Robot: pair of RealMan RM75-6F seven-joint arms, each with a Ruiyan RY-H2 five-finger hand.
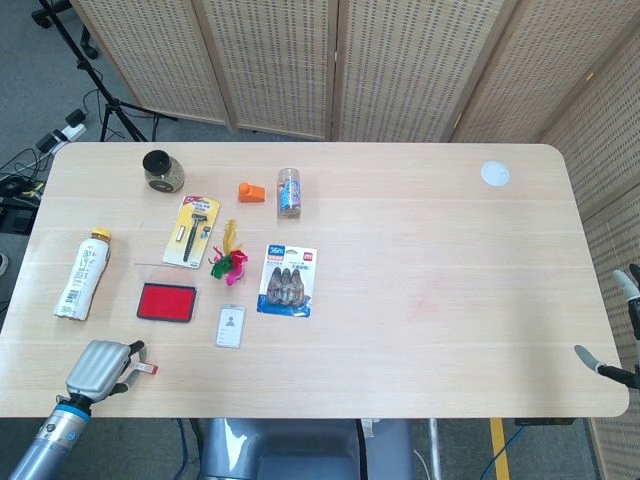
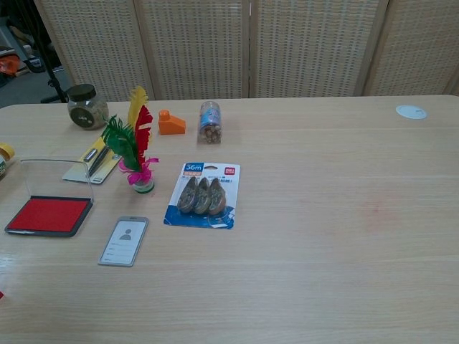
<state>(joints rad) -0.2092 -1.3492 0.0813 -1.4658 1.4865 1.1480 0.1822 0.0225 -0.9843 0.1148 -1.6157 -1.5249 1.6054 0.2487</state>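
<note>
At the near left edge of the pale wood table (image 1: 420, 250), the left hand (image 1: 97, 367) pinches one small red-and-white tag (image 1: 146, 369). Just beyond lie one flat red ink pad (image 1: 166, 302), one white squeeze bottle (image 1: 83, 275) and one grey card (image 1: 230, 326). Further right sits one blister pack (image 1: 287, 281). The right hand (image 1: 618, 330) shows only fingertips at the right edge; they are spread apart.

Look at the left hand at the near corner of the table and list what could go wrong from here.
1. The left hand pinches a small red piece close to the table's near edge; if the pinch slips, the piece may fall to the floor.
2. The open red ink pad lies just beyond the hand; a careless forward sweep might knock it or the card beside it.
</note>
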